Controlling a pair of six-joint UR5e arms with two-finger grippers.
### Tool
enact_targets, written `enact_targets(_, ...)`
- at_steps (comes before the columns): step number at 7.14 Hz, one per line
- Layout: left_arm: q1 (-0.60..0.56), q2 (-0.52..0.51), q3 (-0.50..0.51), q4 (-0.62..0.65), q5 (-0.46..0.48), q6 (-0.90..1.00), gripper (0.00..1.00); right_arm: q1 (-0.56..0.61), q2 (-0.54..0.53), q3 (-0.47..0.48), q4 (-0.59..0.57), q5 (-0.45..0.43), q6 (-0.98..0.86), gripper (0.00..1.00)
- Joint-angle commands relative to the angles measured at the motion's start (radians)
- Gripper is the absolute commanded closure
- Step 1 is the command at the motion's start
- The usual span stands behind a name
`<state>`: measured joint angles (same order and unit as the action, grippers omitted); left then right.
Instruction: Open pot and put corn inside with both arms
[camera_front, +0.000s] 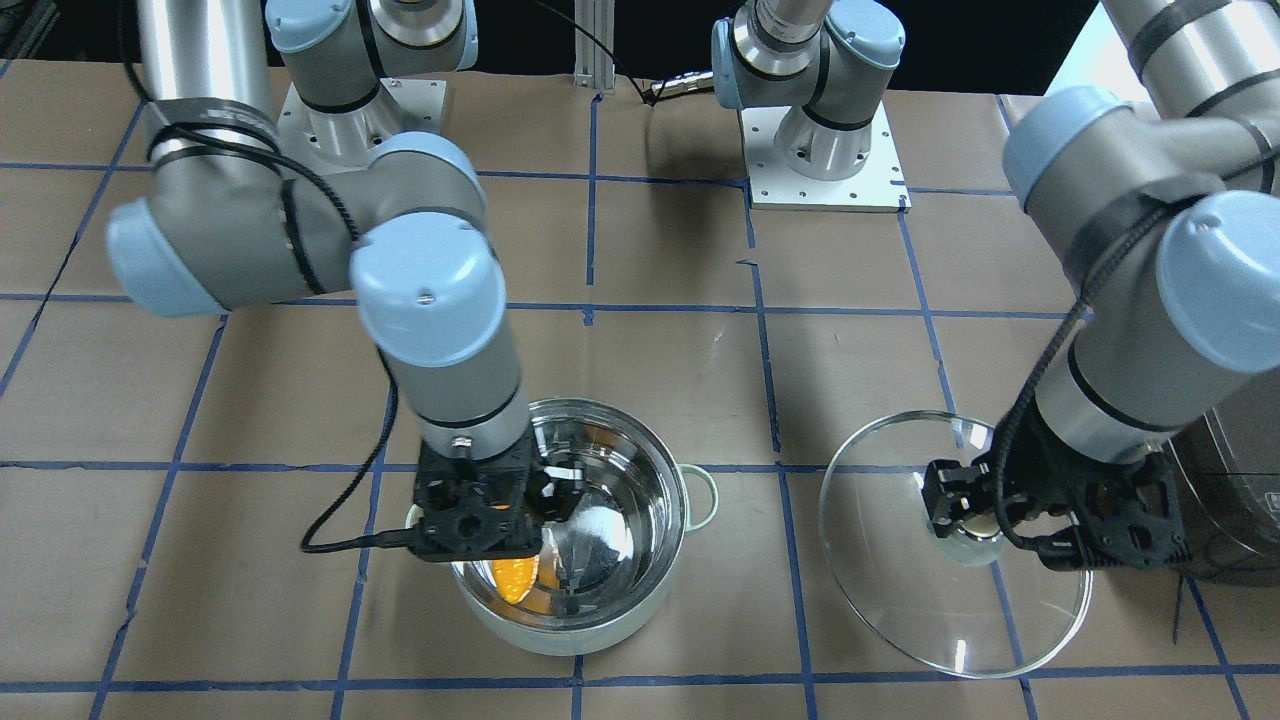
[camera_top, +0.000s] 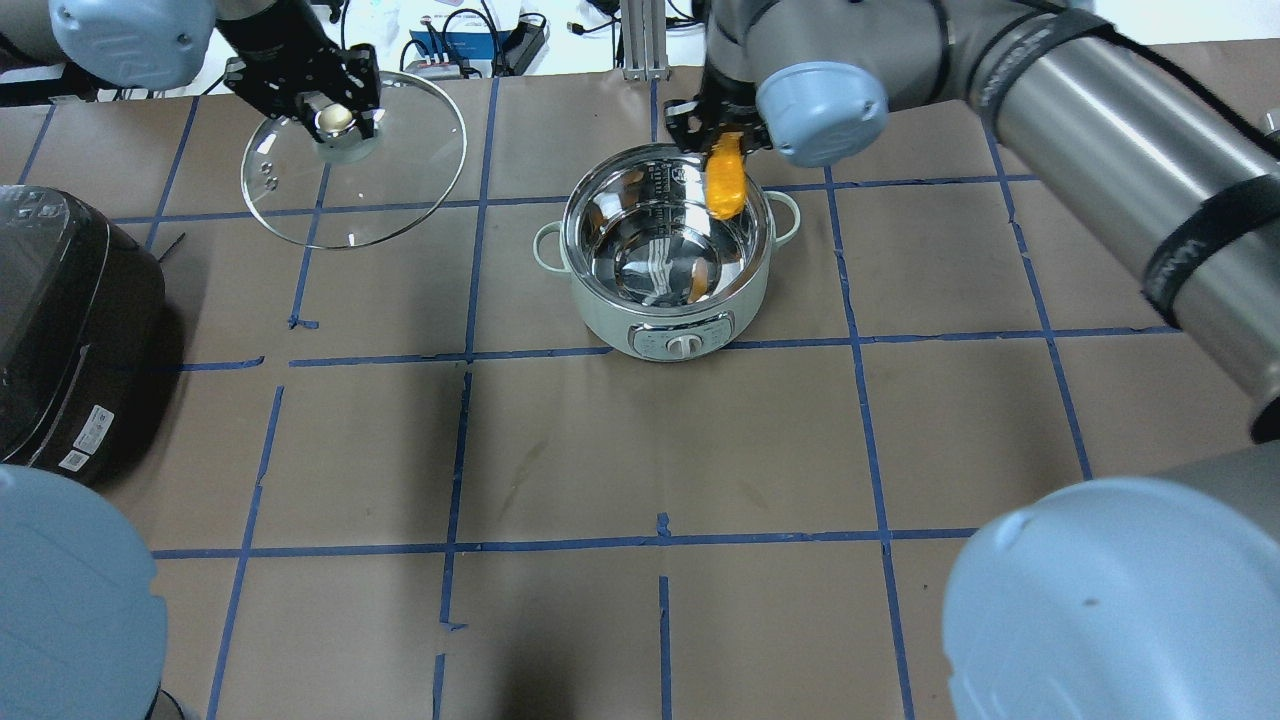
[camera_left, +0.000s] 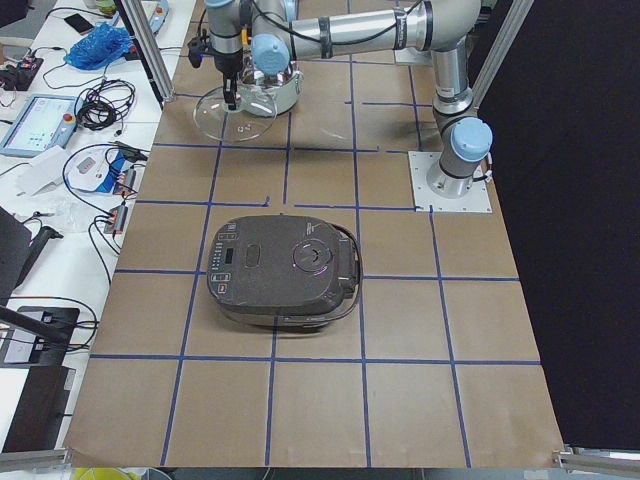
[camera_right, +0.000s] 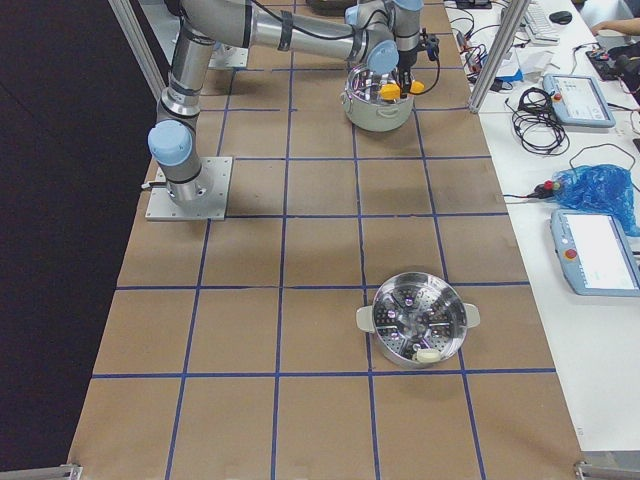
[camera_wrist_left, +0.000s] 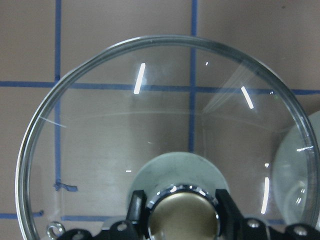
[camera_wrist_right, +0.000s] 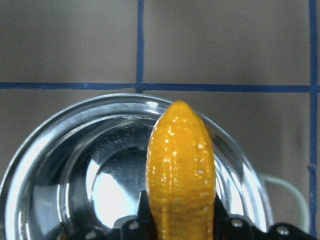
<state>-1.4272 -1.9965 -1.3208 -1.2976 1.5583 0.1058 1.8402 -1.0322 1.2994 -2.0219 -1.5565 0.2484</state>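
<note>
The right claw is clenched on one end of the corn cob, which hangs over the open pot close to its far rim, not over the middle. In the right wrist view the cob's free tip sits almost level with that rim. If the cob is released here, it could clip the steel edge and bounce out onto the surface. Its tapered, bumpy shape would then let it roll away. The polished pot wall would also let it skid on landing.

The left claw grips the knob of the glass lid, holding it tilted, well apart from the pot and near the rice cooker. The knob is a small, smooth hold for a wide disc, so the lid could pivot or slip. Its low edge is well clear of the surface.

As for writing, the rice cooker carries two white stickers, too small to read. The pot's front panel with its dial has markings, and the pot's inner wall has graduation marks, all illegible. No brand can be made out.
</note>
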Motion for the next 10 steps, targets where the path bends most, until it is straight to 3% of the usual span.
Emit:
enact_targets(1, 0.045, -0.086, -0.153, 0.274, 0.000, 0.041, 0.81, 0.059, 0.056, 0.019, -0.029, -0.036, 0.066, 0.91)
enact_targets(2, 0.047, -0.119, -0.203, 0.361, 0.003, 0.040, 0.81, 0.062, 0.057, 0.049, -0.047, -0.036, 0.045, 0.91)
enact_targets(4, 0.045, -0.134, -0.225, 0.362, -0.007, 0.020, 0.81, 0.062, 0.078, 0.099, -0.087, -0.031, 0.045, 0.78)
enact_targets(5, 0.045, -0.142, -0.228, 0.362, -0.007, 0.017, 0.75, 0.062, 0.080, 0.112, -0.093, -0.031, 0.045, 0.77)
enact_targets(6, 0.045, -0.152, -0.229, 0.365, -0.007, 0.021, 0.12, 0.062, 0.084, 0.115, -0.093, -0.033, 0.045, 0.67)
enact_targets(7, 0.044, -0.137, -0.224, 0.357, -0.004, 0.017, 0.00, 0.063, 0.089, 0.115, -0.093, -0.034, 0.046, 0.53)
enact_targets(8, 0.016, -0.101, -0.215, 0.339, 0.006, 0.005, 0.00, 0.062, 0.087, 0.113, -0.093, -0.040, 0.043, 0.22)
enact_targets(9, -0.011, -0.031, -0.201, 0.223, 0.014, -0.033, 0.00, 0.060, 0.077, 0.112, -0.090, -0.039, 0.043, 0.00)
enact_targets(10, -0.039, 0.051, -0.201, 0.127, 0.052, -0.052, 0.00, 0.056, 0.048, 0.103, -0.087, -0.030, 0.043, 0.00)
